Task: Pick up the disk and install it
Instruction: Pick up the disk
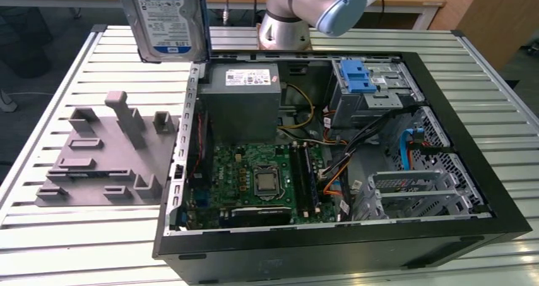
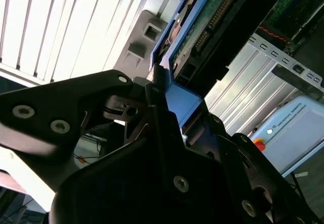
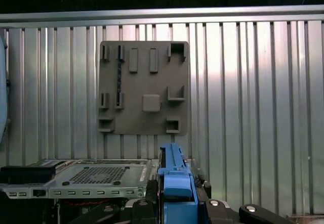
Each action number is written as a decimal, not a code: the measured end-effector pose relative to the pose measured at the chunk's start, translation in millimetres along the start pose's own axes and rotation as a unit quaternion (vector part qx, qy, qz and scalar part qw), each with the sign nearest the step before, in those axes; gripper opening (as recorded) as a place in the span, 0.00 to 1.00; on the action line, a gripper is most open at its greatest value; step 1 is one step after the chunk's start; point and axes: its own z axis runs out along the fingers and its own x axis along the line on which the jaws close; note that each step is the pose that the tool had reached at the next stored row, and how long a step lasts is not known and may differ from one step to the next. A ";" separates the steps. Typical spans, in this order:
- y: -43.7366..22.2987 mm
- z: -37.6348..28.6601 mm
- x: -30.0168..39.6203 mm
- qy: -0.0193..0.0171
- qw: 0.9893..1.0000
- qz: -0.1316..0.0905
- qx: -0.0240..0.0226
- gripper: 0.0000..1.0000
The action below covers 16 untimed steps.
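Note:
The disk (image 1: 164,21) hangs upright in the air, label facing the exterior view, above the table just outside the far corner of the open computer case (image 1: 471,141) on that view's left. It is silver with a white-and-blue label and a blue bracket. In the second wrist view my gripper (image 2: 178,107) is shut on the blue bracket of the disk (image 2: 202,29), whose green circuit board shows. In the first wrist view my gripper (image 3: 176,196) clamps the disk's (image 3: 174,171) blue edge from both sides.
Inside the case sit a grey power supply box (image 1: 244,103), the motherboard (image 1: 261,178), a drive cage with a blue latch (image 1: 367,84) and a second metal cage (image 1: 421,191). A grey fixture plate (image 1: 105,153) with upright pegs lies on the slatted table (image 1: 50,235) beside the case.

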 end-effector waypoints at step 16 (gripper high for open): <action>-72.2 -0.7 -1.7 0.000 1.000 0.000 0.000 0.36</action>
